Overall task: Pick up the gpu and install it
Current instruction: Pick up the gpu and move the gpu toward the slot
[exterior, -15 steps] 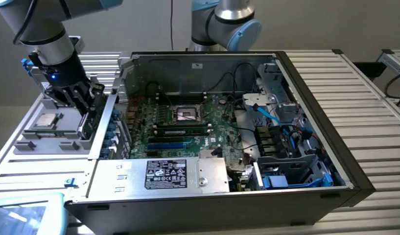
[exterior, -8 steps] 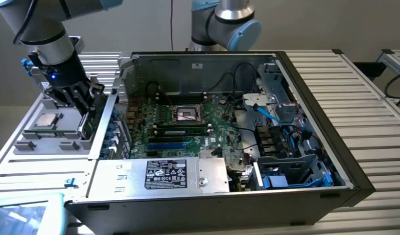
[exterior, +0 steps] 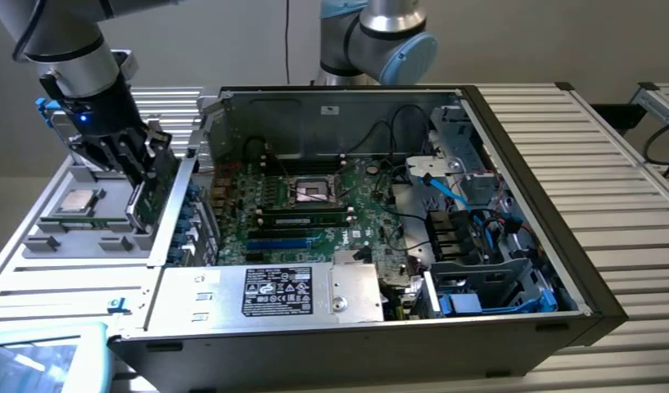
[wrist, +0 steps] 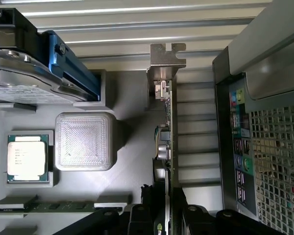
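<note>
The gripper's (exterior: 141,168) black fingers hide the upper part of the gpu (exterior: 148,203), a small flat green-and-black card. In the wrist view the gpu (wrist: 169,122) shows edge-on, its faces hard to make out, and the gripper (wrist: 167,218) is cut off by the frame. The fingers clamp the gpu upright just outside the open black-and-silver computer case (exterior: 312,110), over the grey moulded tray (exterior: 50,241) beside that case

One gpu (wrist: 168,122), one processor chip (wrist: 27,157), two memory sticks (wrist: 59,206) and one grey parts tray (wrist: 132,166) are counted; one open computer case (exterior: 553,270) holding one green motherboard (exterior: 241,217) is also pictured.
</note>
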Controlling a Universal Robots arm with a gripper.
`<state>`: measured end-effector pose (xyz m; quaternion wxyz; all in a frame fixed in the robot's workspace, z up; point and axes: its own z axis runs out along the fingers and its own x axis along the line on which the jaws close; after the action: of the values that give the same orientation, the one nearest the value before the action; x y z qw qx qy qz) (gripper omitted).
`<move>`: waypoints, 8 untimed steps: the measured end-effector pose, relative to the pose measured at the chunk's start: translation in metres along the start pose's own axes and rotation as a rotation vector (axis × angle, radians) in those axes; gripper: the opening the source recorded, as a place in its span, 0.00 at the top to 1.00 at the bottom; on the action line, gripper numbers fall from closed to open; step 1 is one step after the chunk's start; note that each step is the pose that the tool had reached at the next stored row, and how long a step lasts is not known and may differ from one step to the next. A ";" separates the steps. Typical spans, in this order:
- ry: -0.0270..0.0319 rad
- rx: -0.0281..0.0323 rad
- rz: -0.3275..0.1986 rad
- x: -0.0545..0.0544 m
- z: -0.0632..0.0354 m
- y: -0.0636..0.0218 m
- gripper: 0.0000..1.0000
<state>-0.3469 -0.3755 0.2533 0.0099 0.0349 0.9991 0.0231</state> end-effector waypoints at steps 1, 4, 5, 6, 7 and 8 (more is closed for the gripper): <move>0.0000 0.0002 0.000 0.000 -0.0018 0.0001 0.73; -0.0001 0.0008 0.000 0.000 -0.0074 0.0004 0.73; -0.0001 0.0011 0.000 0.000 -0.0094 0.0005 0.73; -0.0001 0.0015 0.000 0.000 -0.0114 0.0006 0.73; -0.0001 0.0022 0.000 0.000 -0.0138 0.0007 0.73; -0.0001 0.0030 0.000 0.000 -0.0166 0.0009 0.73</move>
<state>-0.3470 -0.3754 0.2699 0.0099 0.0349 0.9991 0.0216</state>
